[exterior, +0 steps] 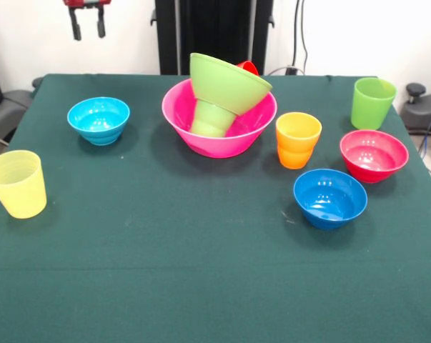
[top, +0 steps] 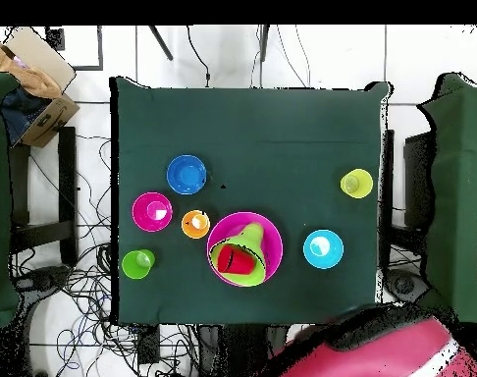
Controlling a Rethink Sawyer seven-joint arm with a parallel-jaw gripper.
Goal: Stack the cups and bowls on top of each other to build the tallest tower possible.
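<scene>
The tower stands mid-table: a large pink bowl (exterior: 201, 143) (top: 273, 236) holds a tilted small green cup (exterior: 214, 118). A lime green bowl (exterior: 226, 84) (top: 252, 242) leans tilted on that cup. A red cup (exterior: 248, 67) (top: 231, 259) peeks out behind the bowl and, from overhead, lies inside it. My gripper (exterior: 87, 27) hangs open and empty at the top left, well away from the stack. Loose pieces: light blue bowl (exterior: 98, 119) (top: 323, 248), yellow cup (exterior: 17, 184) (top: 356, 183), orange cup (exterior: 298, 139) (top: 194, 224), magenta bowl (exterior: 373, 154) (top: 151, 211), darker blue bowl (exterior: 330, 197) (top: 186, 175), taller lime cup (exterior: 373, 103) (top: 137, 263).
A dark green cloth (exterior: 201, 271) covers the table. My red arm (top: 370, 344) shows at the bottom of the overhead view. Chairs, cables and a cardboard box (top: 31, 74) surround the table.
</scene>
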